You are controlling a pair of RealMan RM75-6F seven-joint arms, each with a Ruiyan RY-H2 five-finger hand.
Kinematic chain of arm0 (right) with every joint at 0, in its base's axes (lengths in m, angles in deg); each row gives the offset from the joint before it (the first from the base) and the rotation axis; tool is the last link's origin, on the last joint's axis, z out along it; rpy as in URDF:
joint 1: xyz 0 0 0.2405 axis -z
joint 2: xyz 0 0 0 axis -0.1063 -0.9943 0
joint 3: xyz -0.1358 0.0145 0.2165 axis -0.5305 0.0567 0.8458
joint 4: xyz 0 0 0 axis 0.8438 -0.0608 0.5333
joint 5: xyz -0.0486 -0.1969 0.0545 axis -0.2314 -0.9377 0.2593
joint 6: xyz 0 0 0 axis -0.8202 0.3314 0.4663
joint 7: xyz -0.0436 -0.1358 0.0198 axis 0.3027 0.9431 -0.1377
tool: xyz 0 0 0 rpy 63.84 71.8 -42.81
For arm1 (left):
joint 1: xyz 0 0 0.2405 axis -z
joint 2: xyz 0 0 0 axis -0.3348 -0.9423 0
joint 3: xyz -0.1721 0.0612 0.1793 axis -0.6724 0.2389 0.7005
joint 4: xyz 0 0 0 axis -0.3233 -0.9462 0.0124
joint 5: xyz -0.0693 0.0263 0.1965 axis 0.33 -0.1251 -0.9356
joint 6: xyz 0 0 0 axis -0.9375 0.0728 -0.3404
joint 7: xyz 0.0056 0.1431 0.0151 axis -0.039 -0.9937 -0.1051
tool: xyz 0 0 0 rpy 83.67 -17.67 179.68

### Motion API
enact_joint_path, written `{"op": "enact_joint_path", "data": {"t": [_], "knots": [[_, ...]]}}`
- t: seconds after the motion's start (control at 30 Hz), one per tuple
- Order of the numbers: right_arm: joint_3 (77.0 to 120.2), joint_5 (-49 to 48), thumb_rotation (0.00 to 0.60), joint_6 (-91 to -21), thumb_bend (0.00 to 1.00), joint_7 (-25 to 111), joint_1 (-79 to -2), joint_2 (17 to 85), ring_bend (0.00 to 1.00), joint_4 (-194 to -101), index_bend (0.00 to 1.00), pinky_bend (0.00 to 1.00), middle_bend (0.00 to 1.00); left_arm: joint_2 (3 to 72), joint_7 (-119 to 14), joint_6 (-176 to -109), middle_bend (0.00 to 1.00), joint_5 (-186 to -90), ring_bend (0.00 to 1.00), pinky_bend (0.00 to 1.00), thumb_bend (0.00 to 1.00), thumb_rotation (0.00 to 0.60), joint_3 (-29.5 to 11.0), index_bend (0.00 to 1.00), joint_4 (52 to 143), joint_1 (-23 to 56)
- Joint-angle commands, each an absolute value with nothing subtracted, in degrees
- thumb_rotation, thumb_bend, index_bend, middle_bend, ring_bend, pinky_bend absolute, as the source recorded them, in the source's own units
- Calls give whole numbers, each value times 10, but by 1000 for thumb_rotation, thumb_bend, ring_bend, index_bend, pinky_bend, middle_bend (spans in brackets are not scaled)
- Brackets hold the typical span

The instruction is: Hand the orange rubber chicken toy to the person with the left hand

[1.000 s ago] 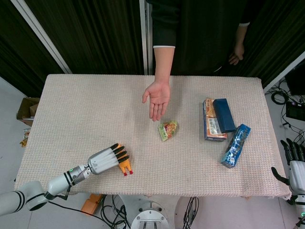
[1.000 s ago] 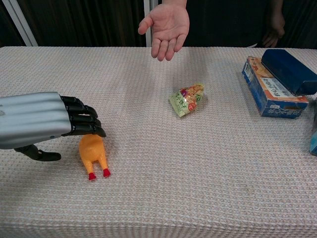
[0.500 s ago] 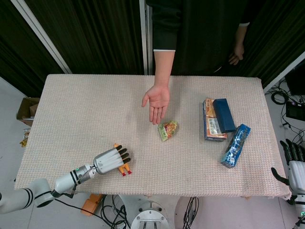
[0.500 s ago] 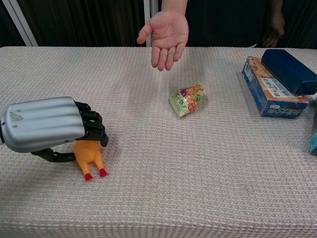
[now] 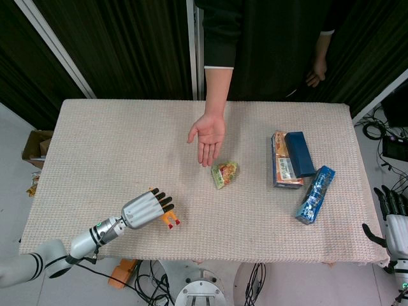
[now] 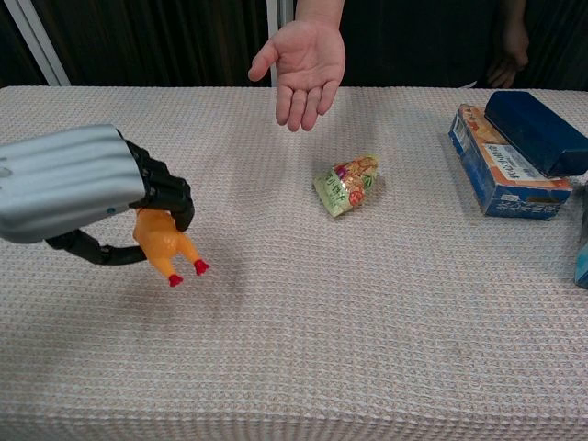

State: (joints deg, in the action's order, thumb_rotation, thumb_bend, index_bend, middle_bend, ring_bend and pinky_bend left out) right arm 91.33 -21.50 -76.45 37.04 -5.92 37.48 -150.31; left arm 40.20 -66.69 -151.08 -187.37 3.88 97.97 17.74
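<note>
My left hand (image 5: 145,209) (image 6: 87,193) grips the orange rubber chicken toy (image 6: 163,243) (image 5: 168,220) and holds it off the cloth near the table's front left. The toy's red feet stick out below my fingers. The person's open palm (image 5: 208,135) (image 6: 303,57) is stretched out over the far middle of the table, well apart from the toy. My right hand (image 5: 394,223) hangs beside the table's right edge with its fingers spread and nothing in them; the chest view does not show it.
A small colourful snack bag (image 5: 224,173) (image 6: 347,184) lies at mid-table below the person's palm. At the right are an orange-and-blue box (image 5: 284,163) (image 6: 497,163) with a dark blue box (image 5: 299,153) on it, and a blue packet (image 5: 315,195).
My left hand has closed around the chicken toy and lifted it off the cloth. The person's palm came forward slightly. My right hand has stayed put.
</note>
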Motion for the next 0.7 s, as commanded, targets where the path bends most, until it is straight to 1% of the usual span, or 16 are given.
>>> {"op": "enact_joint_path", "data": {"t": [0.03, 0.13, 0.2, 0.27, 0.33, 0.5, 0.57, 0.7], "knots": [[913, -216, 600, -764, 171, 372, -60, 374, 0, -1506, 0, 0, 0, 366, -687, -1524, 641, -1850, 521, 639, 396, 600, -9, 708, 1023, 190], [912, -218, 600, -763, 171, 376, -61, 373, 0, -1511, 0, 0, 0, 339, -678, -1511, 640, -1813, 521, 635, 394, 600, -59, 706, 1067, 214], [911, -219, 600, -762, 171, 380, -62, 372, 0, -1513, 0, 0, 0, 329, -673, -1494, 640, -1787, 521, 632, 398, 600, -94, 706, 1080, 235], [911, -218, 600, -761, 171, 382, -62, 373, 0, -1513, 0, 0, 0, 328, -674, -1472, 640, -1761, 521, 632, 401, 600, -120, 705, 1084, 254], [912, -215, 600, -759, 171, 381, -62, 373, 0, -1513, 0, 0, 0, 339, -681, -1435, 640, -1725, 521, 634, 402, 600, -145, 705, 1075, 279], [912, -208, 600, -754, 173, 378, -61, 374, 0, -1507, 0, 0, 0, 388, -697, -1366, 640, -1662, 521, 641, 404, 600, -171, 703, 1020, 327], [913, -204, 600, -753, 173, 374, -60, 375, 0, -1505, 0, 0, 0, 408, -703, -1350, 639, -1649, 520, 641, 405, 600, -176, 700, 998, 344], [913, -204, 600, -754, 174, 369, -59, 376, 0, -1500, 0, 0, 0, 435, -722, -1344, 631, -1640, 513, 637, 414, 600, -178, 691, 963, 365]]}}
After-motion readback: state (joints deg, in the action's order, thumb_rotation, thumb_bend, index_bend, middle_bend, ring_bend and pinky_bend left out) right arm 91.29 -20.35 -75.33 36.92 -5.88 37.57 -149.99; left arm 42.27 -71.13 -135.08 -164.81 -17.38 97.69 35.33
